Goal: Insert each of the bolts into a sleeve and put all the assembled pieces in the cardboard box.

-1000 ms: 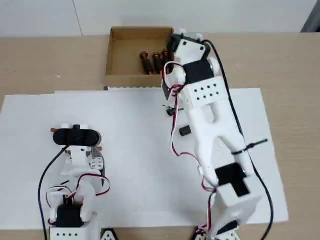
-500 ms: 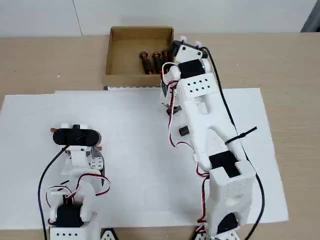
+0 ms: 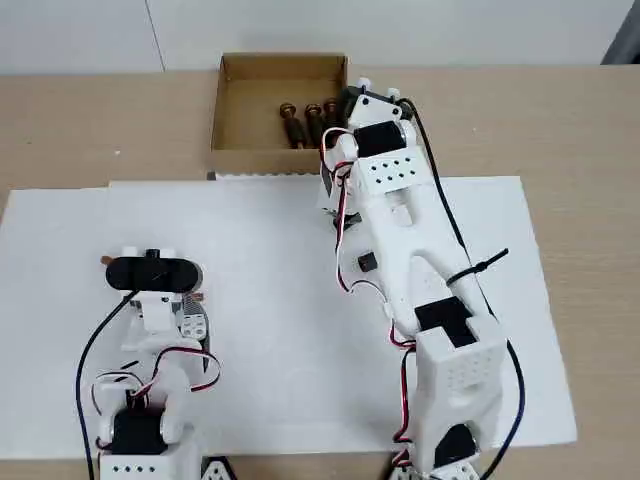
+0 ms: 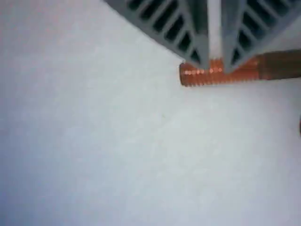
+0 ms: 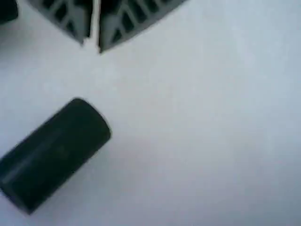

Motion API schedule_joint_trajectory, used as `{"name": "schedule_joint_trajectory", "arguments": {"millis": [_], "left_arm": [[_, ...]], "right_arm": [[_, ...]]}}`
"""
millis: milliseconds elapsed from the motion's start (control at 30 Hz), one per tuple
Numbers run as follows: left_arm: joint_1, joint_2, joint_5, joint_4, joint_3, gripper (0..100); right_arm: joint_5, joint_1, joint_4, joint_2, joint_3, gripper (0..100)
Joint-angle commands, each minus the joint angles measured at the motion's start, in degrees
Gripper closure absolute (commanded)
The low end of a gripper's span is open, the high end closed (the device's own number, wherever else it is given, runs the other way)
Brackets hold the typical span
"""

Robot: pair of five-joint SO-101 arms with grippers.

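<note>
High view has the cardboard box (image 3: 248,108) at the middle of the desk's (image 3: 80,120) far edge with three assembled pieces (image 3: 308,123) lying in it, and my right arm (image 3: 400,220) stretched across the white paper sheet (image 3: 260,260) to just short of the box's near wall. My left fingers (image 4: 183,37) are nearly closed above a copper bolt (image 4: 207,76), low over the paper toward the desk's near left corner. The bolt lies crosswise beneath the fingertips, its threaded end sticking out free to one side. My right fingers (image 5: 127,19) are closed to a thin slit with nothing between them, and a black sleeve (image 5: 51,153) lies on its side on the paper just beside their tips, not touching. So the sleeve is on my right arm's side, well apart from the bolt. I judge the right fingers must open and take it across its long axis, leaving one end free for the threaded tip.
</note>
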Motion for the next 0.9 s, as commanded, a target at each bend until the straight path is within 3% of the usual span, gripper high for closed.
{"name": "schedule_joint_trajectory", "arguments": {"millis": [0, 67, 333, 867], "left_arm": [[-0.18, -0.53, -0.18, -1.23, -0.22, 99], [-0.18, -0.53, -0.18, -1.23, -0.22, 99], [-0.18, -0.53, -0.18, -1.23, -0.22, 99], [-0.26, -0.53, -0.18, -1.23, -0.22, 99]], "right_arm": [[-0.18, 0.31, -0.57, -0.84, -0.35, 99.3], [-0.26, 0.31, -0.84, -0.84, -0.35, 97.1], [-0.44, 0.22, -1.01, -0.84, -0.35, 72.1], [-0.35, -0.04, -9.01, 2.77, -0.35, 71.9]]}}
